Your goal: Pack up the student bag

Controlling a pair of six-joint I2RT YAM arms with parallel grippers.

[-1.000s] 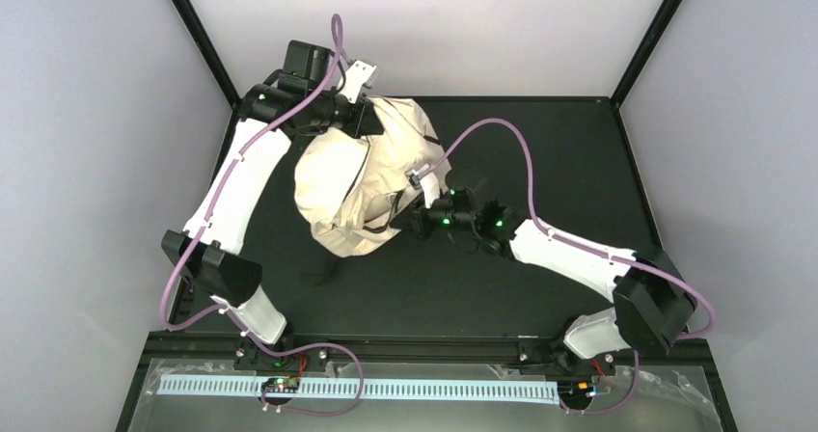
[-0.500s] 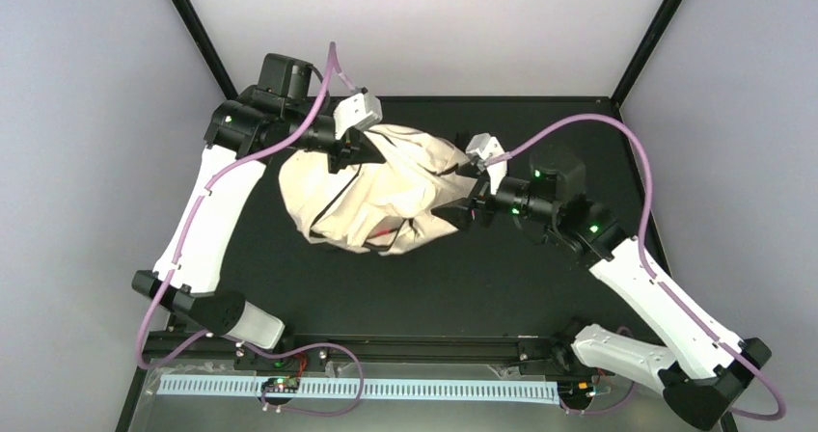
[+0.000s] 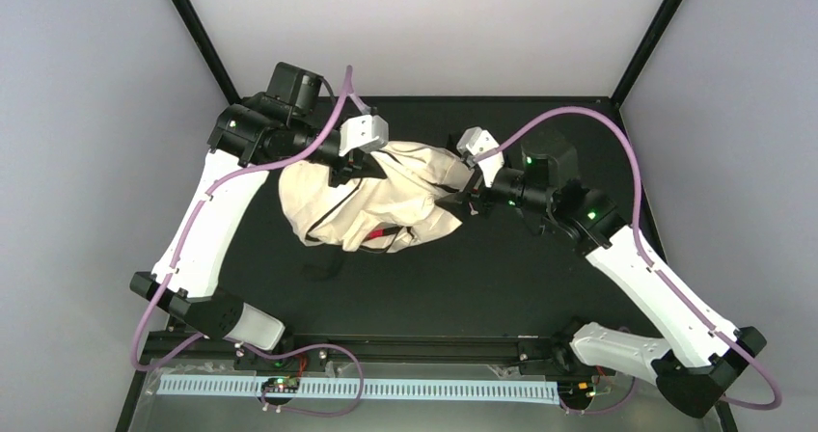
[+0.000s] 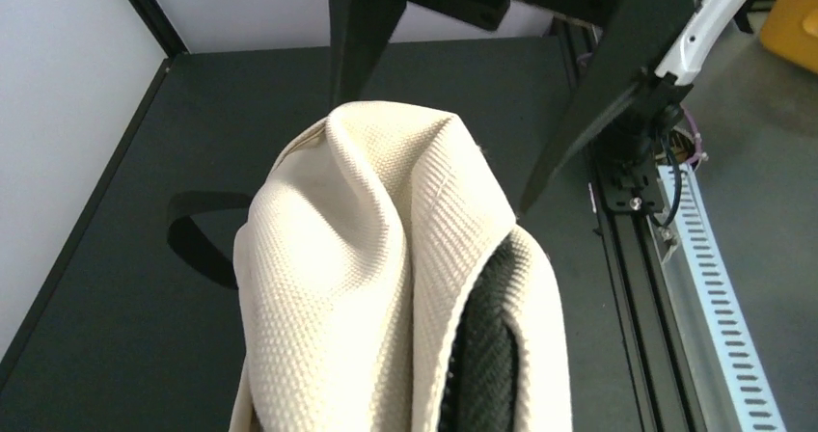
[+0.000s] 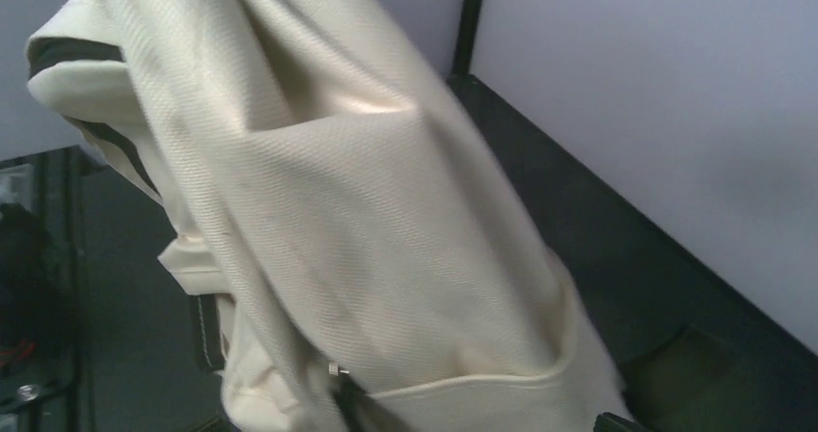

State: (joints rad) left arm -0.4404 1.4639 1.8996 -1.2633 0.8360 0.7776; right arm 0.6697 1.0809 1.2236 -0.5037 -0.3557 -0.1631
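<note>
The student bag (image 3: 371, 205), cream fabric with dark zipper lines, lies crumpled at the middle of the black table. Its top left part is lifted by my left gripper (image 3: 355, 169), which is shut on a fold of it. In the left wrist view the cream fabric (image 4: 376, 258) with a black mesh strip fills the lower half and hides the fingers. My right gripper (image 3: 465, 199) stands open at the bag's right end, against the cloth. In the right wrist view the bag (image 5: 367, 239) fills the frame and only one dark fingertip (image 5: 617, 420) shows. Something small and red (image 3: 378, 231) peeks from the bag's near edge.
A black strap loop (image 3: 323, 270) trails on the table in front of the bag, also in the left wrist view as the strap loop (image 4: 193, 234). Black frame posts (image 3: 198, 37) and grey walls close in the back. A perforated white rail (image 3: 386, 387) runs along the near edge.
My right arm rose and moved a little farther back and to the right and its gripper opened. The held part of the bag was lifted a little higher. My left gripper shifted toward the near side, still holding.
</note>
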